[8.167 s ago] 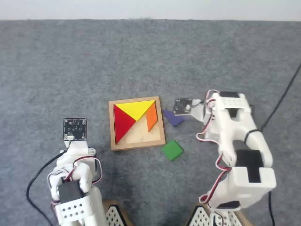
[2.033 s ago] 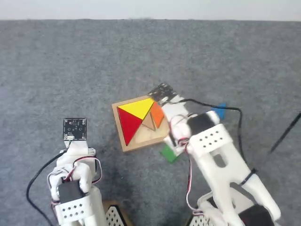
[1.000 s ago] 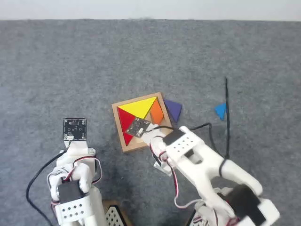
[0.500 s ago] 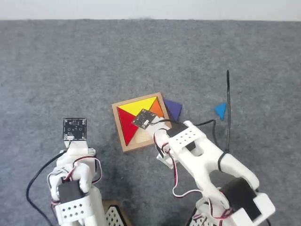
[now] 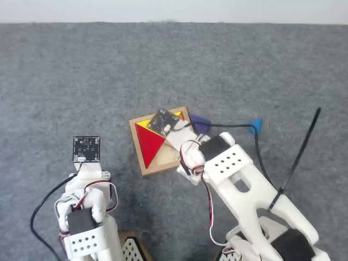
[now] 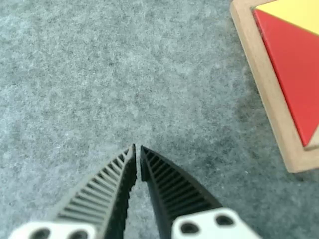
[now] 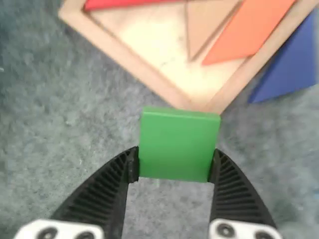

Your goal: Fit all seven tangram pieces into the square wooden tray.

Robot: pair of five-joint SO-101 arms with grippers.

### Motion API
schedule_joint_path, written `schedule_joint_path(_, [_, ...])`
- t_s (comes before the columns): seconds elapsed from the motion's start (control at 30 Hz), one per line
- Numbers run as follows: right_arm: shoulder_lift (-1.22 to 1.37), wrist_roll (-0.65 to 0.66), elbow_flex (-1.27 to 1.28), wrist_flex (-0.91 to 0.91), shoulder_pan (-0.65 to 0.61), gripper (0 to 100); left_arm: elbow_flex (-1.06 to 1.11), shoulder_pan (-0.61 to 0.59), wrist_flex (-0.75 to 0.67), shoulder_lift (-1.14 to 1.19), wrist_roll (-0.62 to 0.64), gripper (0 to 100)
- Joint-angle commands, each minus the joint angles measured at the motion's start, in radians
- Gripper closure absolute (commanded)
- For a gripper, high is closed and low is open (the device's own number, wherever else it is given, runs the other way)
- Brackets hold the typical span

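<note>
The square wooden tray (image 5: 142, 161) lies turned at an angle mid-table. In it are a red triangle (image 5: 150, 143), a yellow triangle (image 6: 294, 10), an orange parallelogram (image 7: 249, 27) and a wood-coloured triangle (image 7: 207, 25). My right gripper (image 7: 173, 155) is shut on the green square (image 7: 178, 144), just outside one tray corner (image 7: 202, 105). The right arm (image 5: 228, 163) covers the tray's right side. A purple piece (image 5: 200, 125) touches the tray's outer edge. A small blue triangle (image 5: 255, 126) lies farther right. My left gripper (image 6: 137, 148) is shut on nothing over bare carpet, left of the tray.
Grey carpet covers the table. The left arm (image 5: 84, 209) sits folded at the near left. A black cable (image 5: 296, 157) from the right arm runs past the blue triangle. A pale wall edge borders the far side.
The tray has been turned and the purple piece shifted to its far right side. The green square left the carpet and is in my right gripper. The right wrist swung across the tray. The left arm stayed still.
</note>
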Motion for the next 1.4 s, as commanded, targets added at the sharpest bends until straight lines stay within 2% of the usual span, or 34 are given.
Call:
schedule_joint_path(0.0, [0.113,0.008,-0.176,0.001,-0.03,85.1,-0.008,-0.003,0.005,-0.018,-0.009,98])
schedule_joint_path(0.27, [0.55,-0.066,-0.483,-0.001,-0.214,85.1,-0.008,-0.003,0.005,-0.018,-0.009,98])
schedule_joint_path(0.43, [0.682,-0.08,-0.552,0.001,-0.189,85.2,-0.008,-0.003,0.005,-0.018,-0.009,98])
schedule_joint_path(0.67, [0.688,-0.078,-0.557,-0.002,-0.183,84.4,-0.008,-0.003,0.005,-0.018,-0.009,98])
schedule_joint_path(0.77, [0.699,-0.072,-0.571,0.002,-0.18,77.7,-0.008,-0.003,0.005,-0.018,-0.009,98])
schedule_joint_path(0.93, [0.697,-0.06,-0.577,0.028,-0.128,55.8,-0.008,-0.003,0.005,-0.018,-0.009,98])
schedule_joint_path(1.03, [0.691,-0.052,-0.577,0.025,-0.097,47.0,-0.008,-0.003,0.005,-0.018,-0.009,98])
schedule_joint_path(1.37, [0.697,-0.069,-0.666,0.022,-0.03,44.9,-0.008,-0.003,0.005,-0.018,-0.009,98])
